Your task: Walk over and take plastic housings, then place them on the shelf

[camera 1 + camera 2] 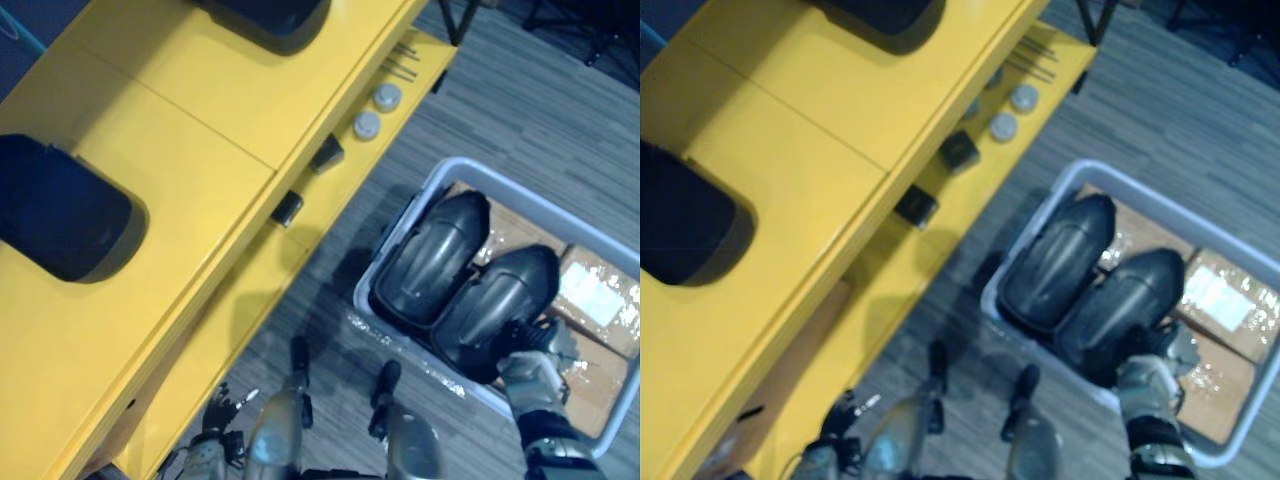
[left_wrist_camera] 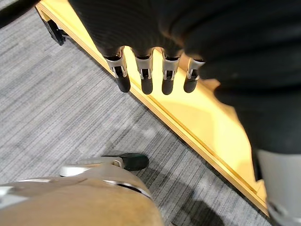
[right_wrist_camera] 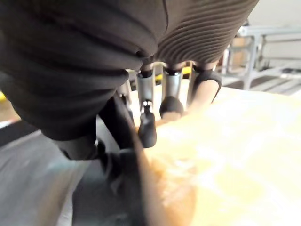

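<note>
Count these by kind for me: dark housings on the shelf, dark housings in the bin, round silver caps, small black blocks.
Dark housings on the yellow shelf: 2
Dark housings in the grey bin: 2
Round silver caps: 4
Small black blocks: 2
Total: 10

A workshop: yellow shelf (image 1: 200, 90), grey bin (image 1: 400, 225) of plastic housings (image 1: 430, 255).

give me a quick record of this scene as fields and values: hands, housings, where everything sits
shelf: yellow, with two dark housings on top
lower ledge: two small black boxes, four round silver caps
bin: grey, on the floor beside the shelf
in bin: farther housing and nearer housing side by side, cardboard boxes beside them
right hand: at the end of the nearer housing, grasp unclear
left hand: open, low beside the shelf, holding nothing
stage: housing not yet lifted from the bin
</note>
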### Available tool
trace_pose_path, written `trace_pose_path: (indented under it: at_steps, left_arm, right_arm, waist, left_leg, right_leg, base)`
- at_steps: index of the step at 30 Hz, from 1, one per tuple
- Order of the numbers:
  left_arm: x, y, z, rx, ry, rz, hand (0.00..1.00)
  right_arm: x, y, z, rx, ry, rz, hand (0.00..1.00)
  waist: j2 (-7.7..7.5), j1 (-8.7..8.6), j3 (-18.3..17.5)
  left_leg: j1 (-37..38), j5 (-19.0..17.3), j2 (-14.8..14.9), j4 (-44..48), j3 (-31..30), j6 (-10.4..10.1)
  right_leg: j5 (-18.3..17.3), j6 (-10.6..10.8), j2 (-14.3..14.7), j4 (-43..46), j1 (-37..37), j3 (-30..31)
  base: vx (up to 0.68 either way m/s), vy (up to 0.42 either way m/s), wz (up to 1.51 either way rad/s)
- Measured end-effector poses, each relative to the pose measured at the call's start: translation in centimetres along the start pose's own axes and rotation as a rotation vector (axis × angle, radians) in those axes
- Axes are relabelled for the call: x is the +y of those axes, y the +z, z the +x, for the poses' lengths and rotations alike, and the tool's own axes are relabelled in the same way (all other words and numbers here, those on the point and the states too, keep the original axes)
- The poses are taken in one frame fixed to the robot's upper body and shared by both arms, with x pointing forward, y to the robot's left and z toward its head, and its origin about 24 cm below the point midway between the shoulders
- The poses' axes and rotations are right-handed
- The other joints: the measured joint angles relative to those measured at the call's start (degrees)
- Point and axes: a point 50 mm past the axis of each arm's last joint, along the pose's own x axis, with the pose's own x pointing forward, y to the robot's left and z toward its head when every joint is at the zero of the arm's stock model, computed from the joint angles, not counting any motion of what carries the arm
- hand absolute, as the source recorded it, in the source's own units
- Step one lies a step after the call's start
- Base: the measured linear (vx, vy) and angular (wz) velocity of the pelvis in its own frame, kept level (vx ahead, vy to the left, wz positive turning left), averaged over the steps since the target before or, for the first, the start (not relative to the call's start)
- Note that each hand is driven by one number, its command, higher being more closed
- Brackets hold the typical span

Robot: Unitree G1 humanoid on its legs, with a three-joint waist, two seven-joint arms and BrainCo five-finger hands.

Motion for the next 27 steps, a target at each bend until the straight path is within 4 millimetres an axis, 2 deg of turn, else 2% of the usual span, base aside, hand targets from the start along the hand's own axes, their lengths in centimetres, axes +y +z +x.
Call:
trace_pose_path:
  at_steps: [5, 10, 15, 23, 24, 27]
  left_arm:
    - [0.2, -0.1, 0.0, 0.003, 0.005, 0.003, 0.0]
    - [0.2, -0.1, 0.0, 0.004, -0.003, 0.002, 0.0]
    - [0.3, -0.1, 0.0, 0.009, -0.012, -0.004, 0.0]
    - [0.6, 0.3, -0.1, 0.004, -0.018, -0.057, 0.0]
    - [0.5, 0.7, -0.3, -0.019, -0.021, -0.06, 0.0]
    - [-0.2, 3.7, -1.2, -0.144, -0.054, -0.076, 0.0]
  right_arm:
    - [0.3, -1.6, -0.3, 0.042, 0.013, -0.063, 1.0]
    - [0.2, -3.3, -0.4, 0.091, 0.03, -0.082, 1.0]
    - [-0.5, -5.6, -0.7, 0.127, 0.031, -0.117, 1.0]
    - [-3.4, -6.3, -0.2, 0.147, -0.084, 0.036, 1.0]
    - [-3.9, -6.4, -0.2, 0.147, -0.109, 0.071, 1.0]
    - [-6.5, -4.7, 0.1, 0.076, -0.241, 0.239, 1.0]
  waist:
    - [-1.07, -0.76, -2.2]
    - [-1.28, -1.42, -3.5]
    - [-1.68, -1.55, -6.8]
    - [-2.55, -3.38, -10.6]
    - [-2.57, -3.54, -11.4]
    - [-2.34, -4.49, -13.5]
  left_leg:
    - [0.3, 0.5, 0.0, -0.7, 0.0, 0.1]
    - [2.2, 1.5, 0.0, -2.7, 0.2, 0.0]
    - [2.8, 1.5, 0.0, -2.8, 0.2, 0.0]
    - [5.3, 1.2, 0.1, -3.2, 0.5, -0.3]
    - [5.3, 1.2, 0.1, -3.2, 0.5, -0.3]
    - [5.4, 1.2, 0.1, -3.2, 0.5, -0.3]
  right_leg:
    - [0.0, -0.1, 0.0, 0.1, 0.0, 0.0]
    - [-0.4, -0.6, 0.0, 0.3, 0.8, 0.1]
    - [-0.8, -0.3, 0.0, 0.4, 1.4, 0.1]
    - [-1.6, 0.5, 0.0, 0.4, 3.8, 0.3]
    - [-1.6, 0.5, 0.0, 0.4, 3.8, 0.3]
    - [-1.3, 0.8, 0.0, 0.4, 3.9, 0.2]
  base:
    - [0.0, 0.0, 0.0]
    - [0.0, 0.0, 0.0]
    - [0.0, 0.0, 0.0]
    - [0.0, 0.0, 0.0]
    - [0.0, 0.0, 0.0]
    - [0.0, 0.0, 0.0]
